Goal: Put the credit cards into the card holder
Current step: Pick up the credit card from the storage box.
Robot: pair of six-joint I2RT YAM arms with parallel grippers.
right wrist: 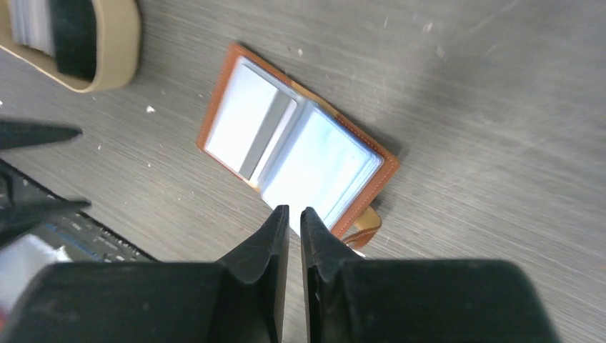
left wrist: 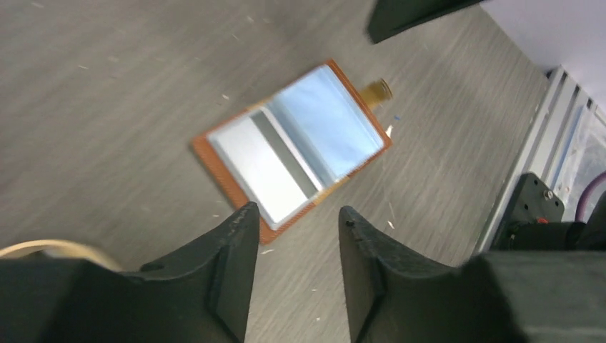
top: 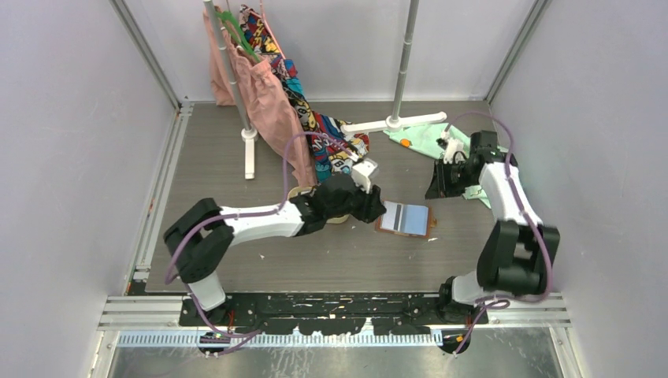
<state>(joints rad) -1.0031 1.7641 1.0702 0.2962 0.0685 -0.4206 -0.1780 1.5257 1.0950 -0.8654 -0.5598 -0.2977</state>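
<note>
Since the card holder lies open just above my half-parted, empty left gripper, long axis slanting toward upper right, that arm is nearer; my right gripper is nearly closed, empty.

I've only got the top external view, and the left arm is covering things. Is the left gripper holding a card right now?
Observer: No. The left wrist view shows the left gripper open and empty, just short of the open card holder.
Operator: Does the tray under that arm have anything in it?
Observer: Yes. The right wrist view shows the tray with cards lying in it.
Operator: And the right gripper?
Observer: The right gripper is nearly closed, with nothing between its jaws.
</note>
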